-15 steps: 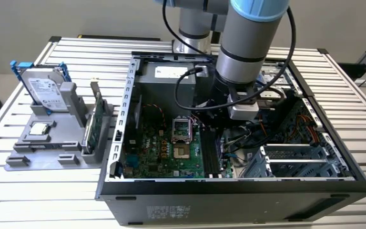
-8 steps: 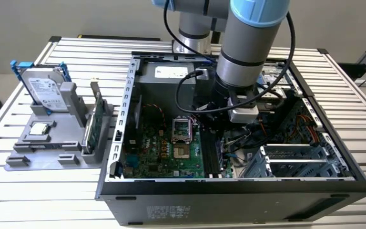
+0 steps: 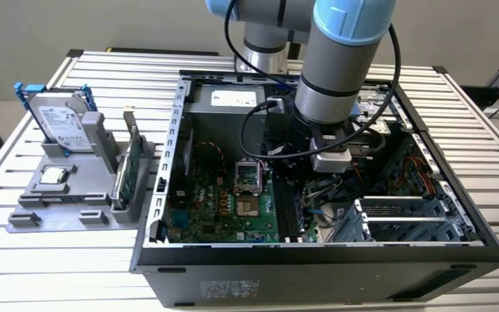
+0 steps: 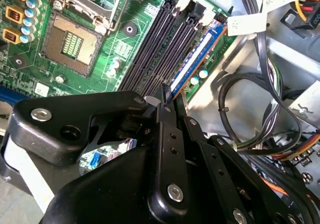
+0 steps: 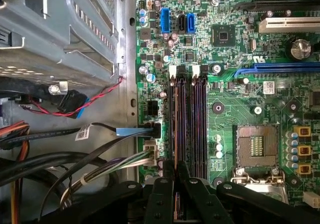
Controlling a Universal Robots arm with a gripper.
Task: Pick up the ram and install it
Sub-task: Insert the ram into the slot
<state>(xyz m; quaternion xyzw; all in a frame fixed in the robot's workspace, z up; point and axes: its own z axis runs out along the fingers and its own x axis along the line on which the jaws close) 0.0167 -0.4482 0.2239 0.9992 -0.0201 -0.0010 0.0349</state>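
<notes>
The arm reaches down into the open computer case (image 3: 336,253) at the middle of the exterior view, and its hand (image 4: 170,104) sits right over the memory slots (image 5: 190,124) of the motherboard (image 5: 260,109).

In the second wrist view the ram (image 4: 197,56) runs up from the fingertips toward the upper right of the frame, held on edge at the slots beside the cables (image 4: 265,119). Its blue face with a white label shows. The hand is clenched on the middle of the stick, the two black fingers (image 4: 166,96) pinching its flat faces. In the first wrist view the stick (image 5: 175,129) appears as a narrow line rising from the fingers at lower centre; whether it is fully seated I cannot tell.

As a judgement: the stick is light, thin and stiff, but brittle under bending, and its chips are fragile. It handles best gripped across the faces near the top edge and pressed straight down, never twisted. The smooth board could slip between hard fingers.

On the desk (image 3: 76,260), at the left of the exterior view, a grey holder (image 3: 67,201) carries other parts.
</notes>
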